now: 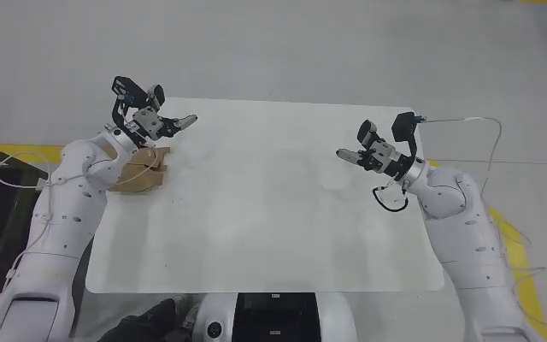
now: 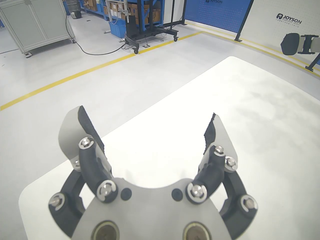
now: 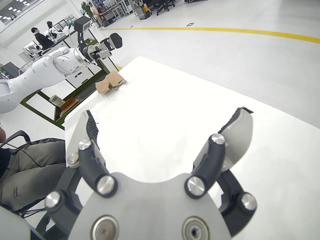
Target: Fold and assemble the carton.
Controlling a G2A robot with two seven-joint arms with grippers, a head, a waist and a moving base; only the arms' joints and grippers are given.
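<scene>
From above, a white rounded-corner worktop (image 1: 273, 214) carries a brown cardboard carton (image 1: 147, 171) at its left edge, partly hidden under the left arm. The left gripper (image 1: 184, 125) is near the far left corner, just beyond the carton and not touching it, its 2 fingers spread and holding nothing. The right gripper (image 1: 342, 156) is over the right side of the worktop, well apart from the carton, pointing toward the middle, its fingers also parted and holding nothing.

In the left wrist view, the left gripper (image 2: 147, 112) has its 2 black-padded fingers (image 2: 91, 131) spread wide above the worktop's corner, nothing between them.

In the right wrist view, the right gripper (image 3: 166, 111) shows its fingers (image 3: 91, 126) wide apart over bare worktop. Across the surface the carton (image 3: 111, 82) lies at the far edge, flaps uneven, with the left arm raised above and just behind it.
</scene>
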